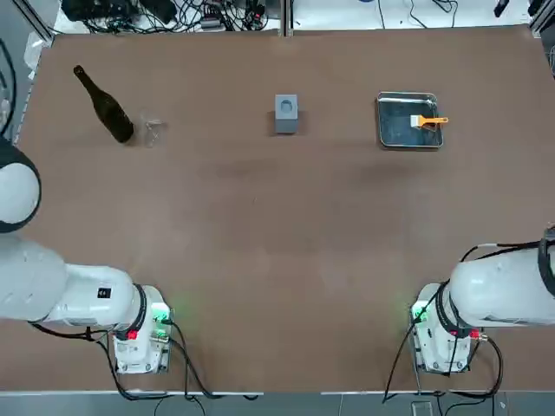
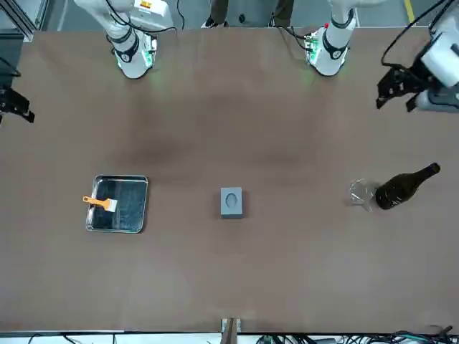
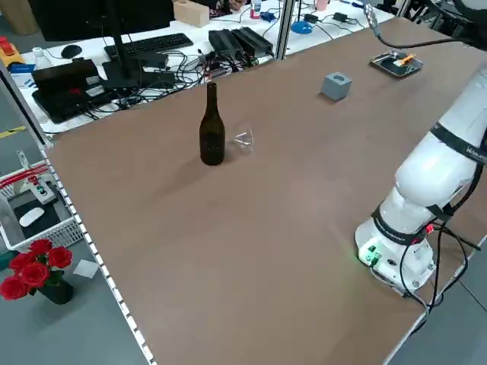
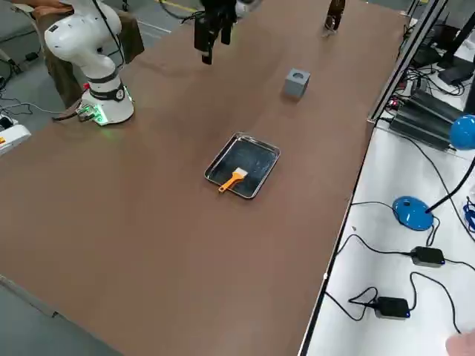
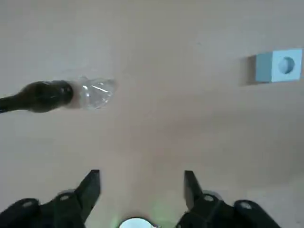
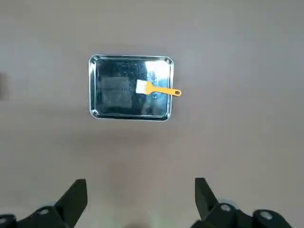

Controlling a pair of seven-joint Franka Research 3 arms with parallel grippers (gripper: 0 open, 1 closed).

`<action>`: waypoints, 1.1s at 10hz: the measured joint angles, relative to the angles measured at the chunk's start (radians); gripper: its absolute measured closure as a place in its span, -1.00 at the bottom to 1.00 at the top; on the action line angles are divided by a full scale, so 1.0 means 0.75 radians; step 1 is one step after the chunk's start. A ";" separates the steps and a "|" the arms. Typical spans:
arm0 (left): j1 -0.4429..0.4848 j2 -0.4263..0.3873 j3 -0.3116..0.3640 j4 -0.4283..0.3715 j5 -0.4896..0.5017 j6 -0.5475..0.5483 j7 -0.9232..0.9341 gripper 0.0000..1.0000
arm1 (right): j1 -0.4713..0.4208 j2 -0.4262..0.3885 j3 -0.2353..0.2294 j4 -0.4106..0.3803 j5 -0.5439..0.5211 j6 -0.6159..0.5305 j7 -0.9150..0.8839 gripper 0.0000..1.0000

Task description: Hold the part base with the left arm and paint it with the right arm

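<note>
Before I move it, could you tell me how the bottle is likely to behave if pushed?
The bottle seems upright, so a high push would probably tip it, given its narrow neck. Its dark, glossy body looks like glass, so it may slip and could break.

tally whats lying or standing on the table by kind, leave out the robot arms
Bottle: 1
Clear wine glass: 1
Grey block with round recess: 1
Metal tray: 1
Paintbrush: 1
Total: 5
</note>
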 joint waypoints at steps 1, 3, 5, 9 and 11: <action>-0.001 0.046 -0.034 -0.001 -0.002 0.031 0.000 -0.07 | -0.004 0.049 -0.088 -0.002 0.078 0.017 -0.089 -1.00; -0.001 0.157 -0.117 -0.003 -0.005 0.147 0.000 0.53 | -0.013 0.190 -0.292 -0.008 0.299 0.044 -0.299 -1.00; -0.003 0.271 -0.220 -0.003 -0.006 0.245 0.000 0.64 | -0.022 0.365 -0.442 -0.014 0.529 0.050 -0.462 -1.00; -0.093 0.468 -0.330 -0.005 -0.008 0.373 0.000 0.98 | -0.113 0.722 -0.477 -0.014 0.963 0.044 -0.756 -1.00; -0.183 0.593 -0.332 -0.005 -0.008 0.472 -0.001 0.98 | -0.195 0.865 -0.481 -0.007 1.143 -0.009 -0.914 -1.00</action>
